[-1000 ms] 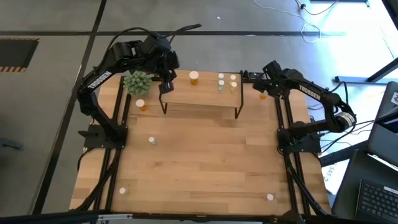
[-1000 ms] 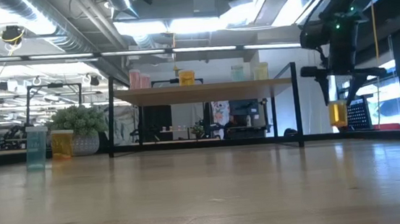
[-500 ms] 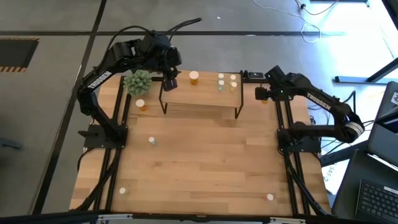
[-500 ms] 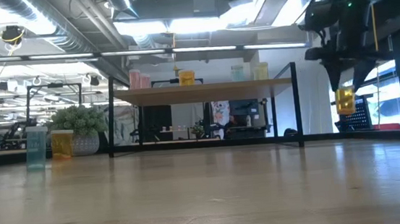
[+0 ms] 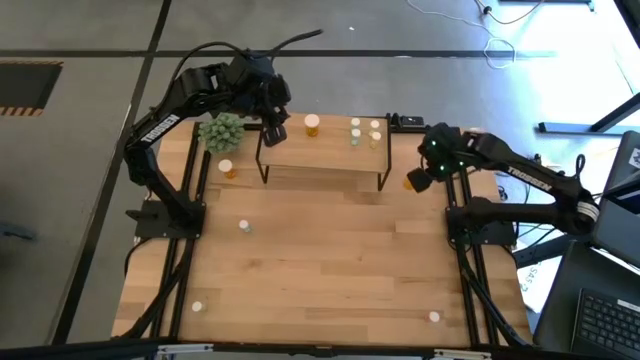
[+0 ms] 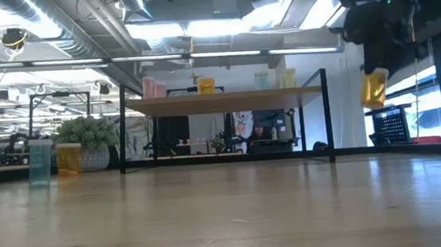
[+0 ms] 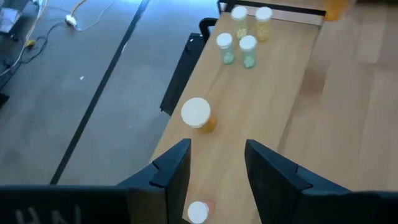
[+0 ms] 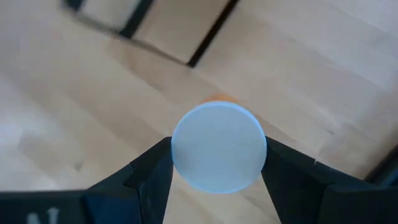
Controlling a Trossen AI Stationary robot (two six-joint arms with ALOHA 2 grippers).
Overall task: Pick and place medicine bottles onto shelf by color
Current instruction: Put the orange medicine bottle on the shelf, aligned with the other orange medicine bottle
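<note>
An orange bottle (image 5: 413, 182) hangs in the air, pinched at its white cap by the right gripper (image 8: 217, 163), off the shelf's (image 5: 322, 146) 3 o'clock end above the bench (image 5: 330, 270). More bottles (image 5: 362, 132) stand on the shelf. The left gripper (image 7: 217, 163) hovers over the shelf's 9 o'clock end; its jaws look partly open, holding nothing.

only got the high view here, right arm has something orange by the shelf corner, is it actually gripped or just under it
Observer: Gripped. In the right wrist view the right gripper clamps an orange bottle at its pale cap.
Operator: is it off the table
Observer: Yes, the low view shows it hanging in the air, beside the shelf.
Operator: left gripper holding anything
Observer: No, the left gripper is open and empty above the shelf.
</note>
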